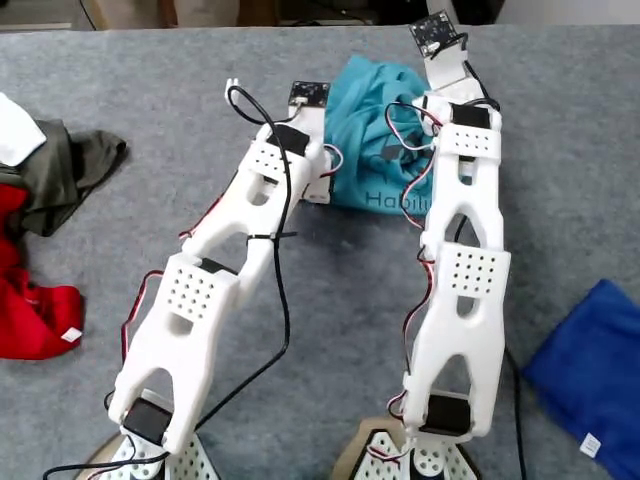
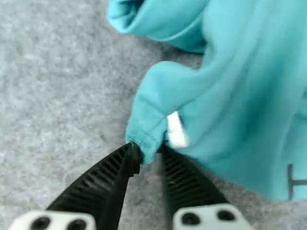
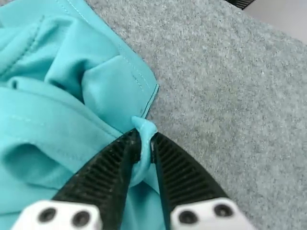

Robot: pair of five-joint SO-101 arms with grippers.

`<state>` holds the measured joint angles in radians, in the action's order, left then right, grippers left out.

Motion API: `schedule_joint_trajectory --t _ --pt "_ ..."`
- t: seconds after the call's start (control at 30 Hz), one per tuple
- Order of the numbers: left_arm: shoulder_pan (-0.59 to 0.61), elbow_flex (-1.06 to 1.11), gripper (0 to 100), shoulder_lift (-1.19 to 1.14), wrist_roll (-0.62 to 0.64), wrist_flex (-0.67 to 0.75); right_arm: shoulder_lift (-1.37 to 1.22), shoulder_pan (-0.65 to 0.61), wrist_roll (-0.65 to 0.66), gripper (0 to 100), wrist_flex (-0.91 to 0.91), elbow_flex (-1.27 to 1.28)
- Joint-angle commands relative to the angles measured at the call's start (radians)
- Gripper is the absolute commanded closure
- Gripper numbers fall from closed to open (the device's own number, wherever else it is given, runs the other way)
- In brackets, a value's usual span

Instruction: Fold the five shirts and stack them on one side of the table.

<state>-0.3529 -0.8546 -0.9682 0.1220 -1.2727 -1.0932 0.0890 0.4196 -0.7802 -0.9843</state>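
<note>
The left end effector [image 2: 146, 152] and right end effector [image 3: 144, 140] each pinch the crumpled teal shirt [image 1: 365, 120] (far middle of the desk [image 1: 340, 300]).

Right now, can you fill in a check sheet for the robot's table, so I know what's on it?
Surface: grey carpet-like table top, no spills seen.
Job's things: crumpled teal fabric shirt at the far middle; red fabric shirt, olive-green fabric shirt and white cloth bunched at one side edge; blue fabric shirt at the opposite edge.
Clutter: nothing seen.
Tools: left tool shut on a teal hem; right tool shut on another teal fold.
Cables: loose black cable loops over one arm; thin coloured wires run along the arms.
Surroundings: dim shapes beyond the far edge, too cut off to name.
</note>
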Motion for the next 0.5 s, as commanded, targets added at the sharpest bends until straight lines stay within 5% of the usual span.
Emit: schedule_joint_trajectory --t 0.0,0.17,0.47 --pt "0.038 -0.055 99 -0.004 -0.003 0.006 0.005 0.004 -0.006 99.5 0.015 -0.05" --pt "0.069 -0.109 98 0.007 -0.008 -0.014 0.01 0.002 -0.006 99.5 0.015 -0.05" --pt "0.14 -0.634 98 0.064 -0.103 -0.393 0.056 0.002 -0.009 99.5 -0.187 -0.321"
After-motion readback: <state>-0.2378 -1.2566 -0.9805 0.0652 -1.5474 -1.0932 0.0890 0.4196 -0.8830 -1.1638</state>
